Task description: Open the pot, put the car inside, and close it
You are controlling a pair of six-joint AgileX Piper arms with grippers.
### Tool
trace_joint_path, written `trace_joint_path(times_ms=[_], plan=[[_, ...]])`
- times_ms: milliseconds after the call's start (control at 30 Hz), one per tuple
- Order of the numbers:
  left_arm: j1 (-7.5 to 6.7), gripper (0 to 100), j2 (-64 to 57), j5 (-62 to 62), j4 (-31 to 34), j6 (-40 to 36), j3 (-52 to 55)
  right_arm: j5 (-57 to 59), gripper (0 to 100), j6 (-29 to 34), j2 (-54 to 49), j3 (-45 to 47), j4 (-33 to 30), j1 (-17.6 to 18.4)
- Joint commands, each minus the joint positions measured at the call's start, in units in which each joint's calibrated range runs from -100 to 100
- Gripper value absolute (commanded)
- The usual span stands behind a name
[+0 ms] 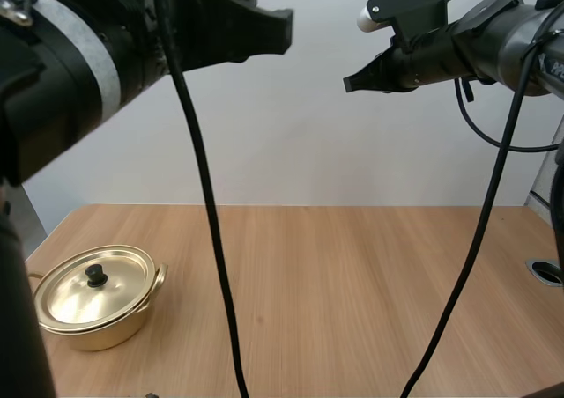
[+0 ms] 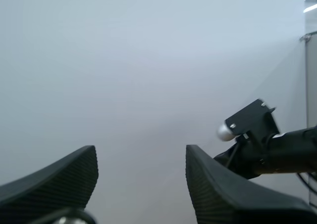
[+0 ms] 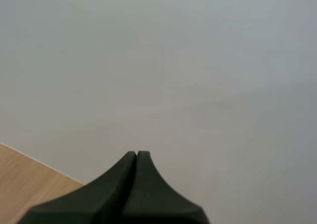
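gold pot (image 1: pixel 92 303) is sitting near-left on the bench (image 1: pixel 352 292), lid (image 1: pixel 95 283) still on. left jaws hanging wide, right jaws pressing together, both hovering high. all 3 steps pending.

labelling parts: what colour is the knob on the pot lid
Black. The knob stands on a shiny gold lid, clearest in the high view.

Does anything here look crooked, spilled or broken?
Nothing stands out. The pot sits upright on the table, lid seated, nothing spilled. The left gripper, open, and the right gripper, shut, hang high above it.
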Motion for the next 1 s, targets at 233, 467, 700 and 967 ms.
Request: trace_joint_path(times_ms=[233,467,700,967], plan=[[-2.22,86,-7.0,-6.1,13.1,-8.8,0.0,-3.8,0,-1.8,0.0,0.0,1.6,-4.7],[-12.15,86,-4.3,-25.8,36.9,-15.4,0.0,2.2,0,-2.0,-2.7,6.9,6.8,-13.4],[-20.02,86,-6.3,-32.1,64.9,-32.3,5.8,9.2,0,-7.5,-14.1,19.9,12.7,-15.6],[-21.57,86,-10.9,-40.4,77.9,-39.7,29.8,13.4,0,-20.4,-32.6,37.1,34.5,-15.6]])
